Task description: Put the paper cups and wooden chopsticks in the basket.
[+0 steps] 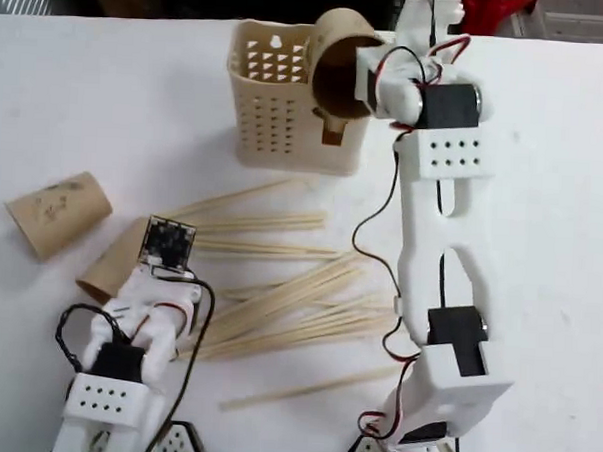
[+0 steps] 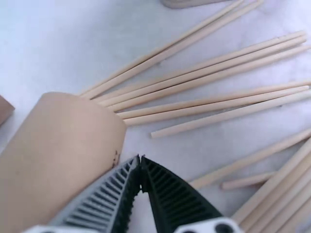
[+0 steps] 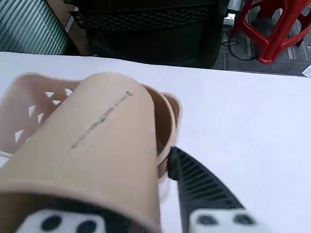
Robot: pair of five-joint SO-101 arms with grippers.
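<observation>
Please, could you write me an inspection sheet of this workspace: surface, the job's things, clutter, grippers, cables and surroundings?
Surface: white table.
Job's things: basket stands upright at the far side. The held cup is tilted at its rim. The left cup and the near cup lie on their sides. The chopsticks lie loose on the table.
Clutter: nothing seen.
Grippers: right gripper, fingers shut on the held cup. Left gripper, fingers shut, beside the near cup.
Cables: wires run along the arms, one passing close to the chopsticks.
Surroundings: red stool on the floor beyond the table.
</observation>
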